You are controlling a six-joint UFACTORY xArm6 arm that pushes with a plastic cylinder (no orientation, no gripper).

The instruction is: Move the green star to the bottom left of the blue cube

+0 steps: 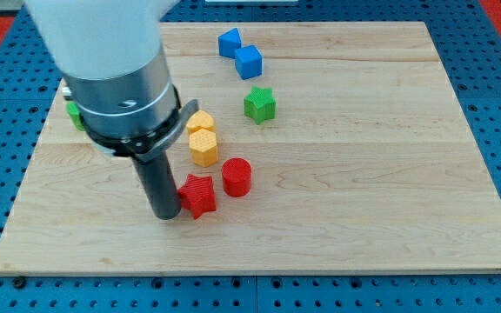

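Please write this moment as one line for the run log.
my tip: touching red star, its left side | green star: just below blue cube, untouched | task: not done

Wooden board (390, 174) fills most of frame. Blue cube (249, 62) top centre, touching 2nd blue block (229, 42) at its upper left. Green star (259, 104) just below cube. 2 yellow blocks (202, 137) one behind the other mid-frame. Red cylinder (236, 176) lower centre, red star (198, 195) beside it, left. My tip (165, 215) touches red star's left side. Green block (76, 113) far left, mostly hidden behind arm.
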